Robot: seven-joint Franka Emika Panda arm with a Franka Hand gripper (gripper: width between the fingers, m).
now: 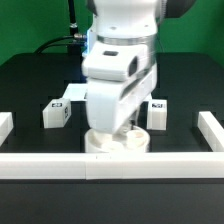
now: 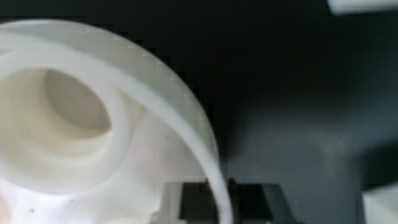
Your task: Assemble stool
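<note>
The round white stool seat (image 1: 115,143) lies at the table's front, against the front rail, right under my arm. In the wrist view the seat (image 2: 71,110) fills one side, with a round socket showing in it. Its thin curved rim runs between my two dark pads (image 2: 192,200). My gripper (image 2: 226,197) is shut on that rim. In the exterior view my gripper (image 1: 116,130) is down at the seat, its fingers mostly hidden by the hand. One tagged leg block (image 1: 57,113) stands to the exterior view's left, another leg block (image 1: 157,112) to the right.
A long white rail (image 1: 110,164) runs along the front edge. Short white rail ends stand at the far left (image 1: 5,124) and far right (image 1: 211,127). The table top is black.
</note>
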